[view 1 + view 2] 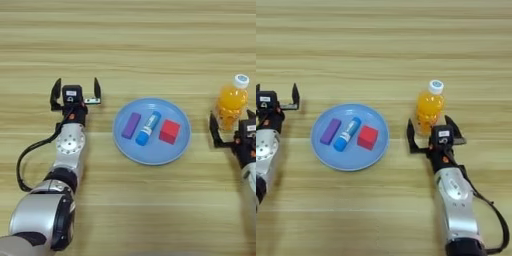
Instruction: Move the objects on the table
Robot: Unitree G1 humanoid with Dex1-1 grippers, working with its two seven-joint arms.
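1. Three pieces sit on the blue plate (125, 145) mid-surface: the purple block (131, 125) at left, the blue tube (148, 128) in the middle, the red cube (169, 131) at right. They lie side by side, close but apparently not touching.
2. The orange-drink bottle (429, 107) stands upright on the wooden surface (130, 40), off to the right of the plate. It looks like the last piece left to move.
3. The right tool (432, 134) sits just near-side of the bottle, fingers spread wide either side of its base, not closed on it.
4. The left tool (76, 91) rests left of the plate, fingers wide apart, holding nothing; it looks idle.
5. My read: three placed, one to go, with the grasp on the bottle not yet made.
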